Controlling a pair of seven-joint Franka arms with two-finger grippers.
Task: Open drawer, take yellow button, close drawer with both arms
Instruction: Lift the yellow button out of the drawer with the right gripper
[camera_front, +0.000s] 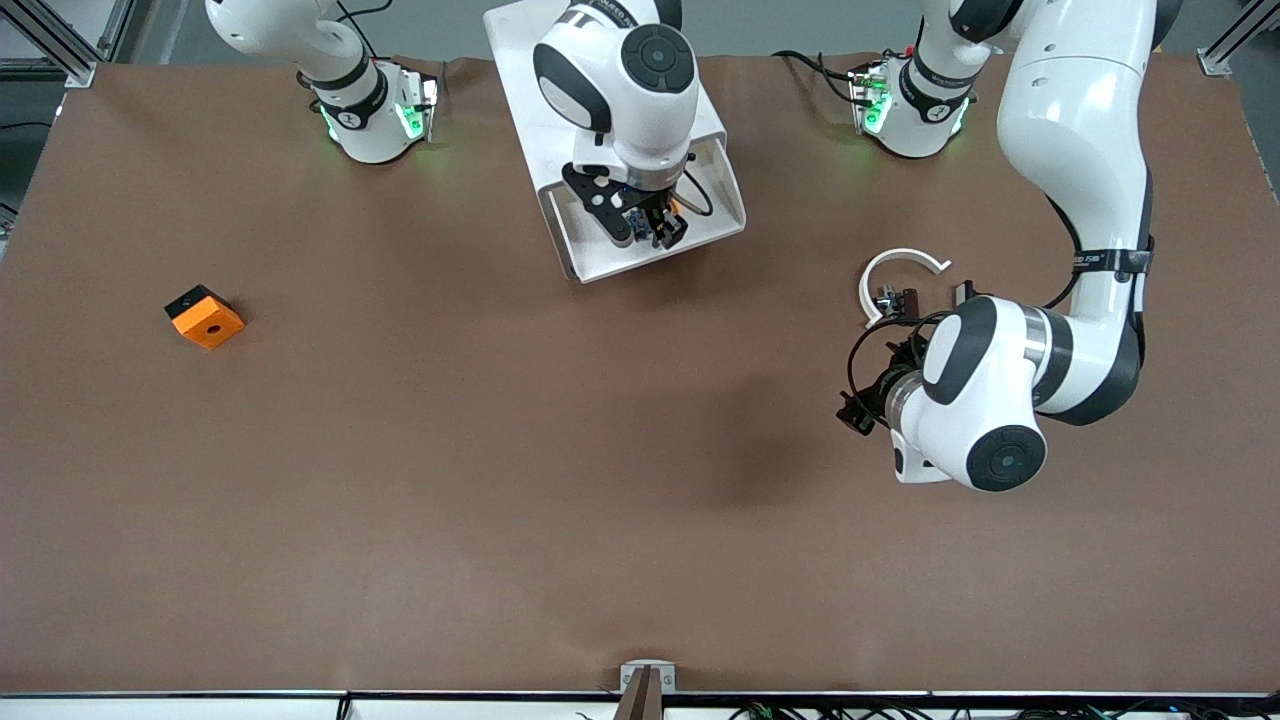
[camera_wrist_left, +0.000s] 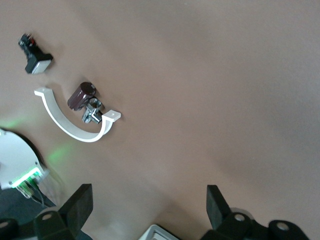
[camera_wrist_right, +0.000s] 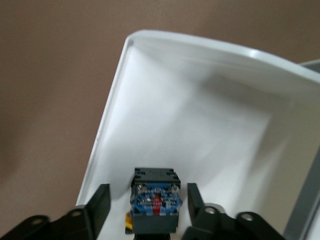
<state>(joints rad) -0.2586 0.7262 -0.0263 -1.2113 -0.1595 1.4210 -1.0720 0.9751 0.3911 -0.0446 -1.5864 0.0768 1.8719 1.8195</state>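
Two arms work at the brown surface (camera_front: 600, 480), each with one claw. One white cabinet (camera_front: 510, 60) stands between the arms' bases, with one drawer (camera_front: 575, 250) open toward the front camera. One button (camera_wrist_right: 155, 205) sits in that drawer. One orange cube (camera_front: 205, 318) with a hole lies toward the right arm's end of the surface. One white curved band (camera_wrist_left: 75, 131) lies toward the left arm's end, with three small parts beside it: a black clip (camera_wrist_left: 36, 55), a dark cylinder (camera_wrist_left: 81, 95) and a metal piece (camera_wrist_left: 92, 112).

In the right wrist view the button's blue terminal end faces the camera, and a sliver of its orange cap shows at the lower edge. Its long axis therefore seems to run roughly along that camera's line of sight, though the exact tilt is hard to make out.

The right claw (camera_front: 655, 228) is down in the drawer, unclenched. Its fingers (camera_wrist_right: 102, 202) flank the button with a narrow gap on each side.

The left claw (camera_wrist_left: 150, 210) is released, its fingers spread wide over bare surface near the band.

In the front view the right arm covers most of the cabinet and the button. The left arm hides part of the clutter by the band.
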